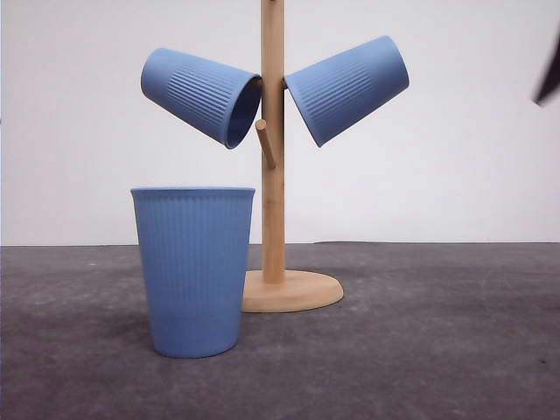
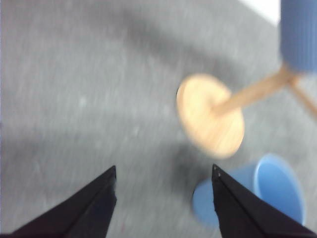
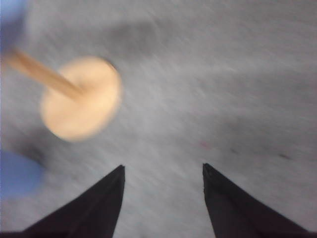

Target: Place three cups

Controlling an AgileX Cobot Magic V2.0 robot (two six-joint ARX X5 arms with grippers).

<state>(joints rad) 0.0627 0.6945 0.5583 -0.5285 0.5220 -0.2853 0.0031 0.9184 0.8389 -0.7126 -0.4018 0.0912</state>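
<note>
Two cups are hanging on the wooden peg stand (image 1: 273, 175), and one is standing on the counter (image 1: 437, 332). In the front view, the left hanging cup (image 1: 199, 94) is sitting tilted on a peg with its mouth toward the pole, and the right hanging cup (image 1: 347, 87) is mirroring it on the other side of the pole. A lower peg on the stand is carrying nothing. The third cup (image 1: 194, 271) is standing upright, mouth up, on the counter just beside the stand's round base, partly overlapping it from the front.

The left tool (image 2: 163, 171) is hovering released above the counter, its two dark fingers (image 2: 96, 198) spread apart and gripping nothing. From its wrist camera, the upright cup (image 2: 270, 186) is lying close by one finger, partly behind it, with its open mouth showing; the stand's base (image 2: 210, 115) is lying ahead of the tool, beyond that cup, and one hanging cup (image 2: 298, 32) is showing farther off along the pole. The picture is blurred.

The right tool (image 3: 163, 168) is likewise hanging released, fingers (image 3: 99, 203) wide apart over bare counter with nothing between them. From its wrist camera, the stand's base (image 3: 81, 98) is lying ahead of the tool and off to one side. Blue blurs at that same edge are too smeared to tell which cups they are.
</note>
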